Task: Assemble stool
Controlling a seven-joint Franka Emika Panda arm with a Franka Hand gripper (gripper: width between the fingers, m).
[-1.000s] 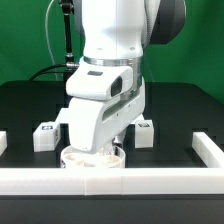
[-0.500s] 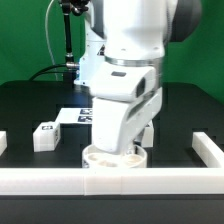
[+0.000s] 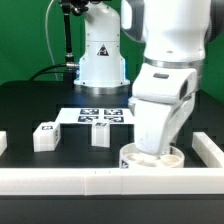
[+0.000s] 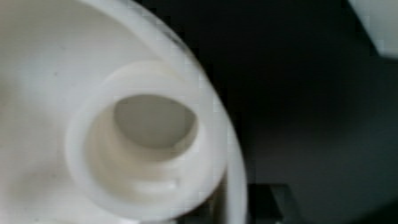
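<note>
— Stool seat (image 3: 150,164) first: where does it lie now?

— On the worktop (image 3: 30,105), just behind the front rail (image 3: 60,180), toward the rail's end at the exterior view's right. A second ago it lay behind the rail's middle, and half a second ago a little further along. It has slid along the rail together with the arm.

— And the tool (image 3: 152,150)?

— Down on the seat, with its jaws nearly together. The hand hides the tips in the exterior view but they show at the bottom edge of the wrist view, one on each side of the seat's rim, so I take it that they pinch the rim. About the left half of the wrist view is filled by the seat's white top and one round socket (image 4: 157,120), very close.

— The legs?

— Two show. The first leg (image 3: 43,136) stands further back from the rail, toward the exterior view's left. The second leg (image 3: 100,133) stands back from the rail's middle. Both are loose and well apart from the seat.

— So what does the shift mean?

— My reading is that the seat is being parked toward the rail's end, where it can be braced. No leg looks fitted, so nearly all the assembly is still ahead.
</note>
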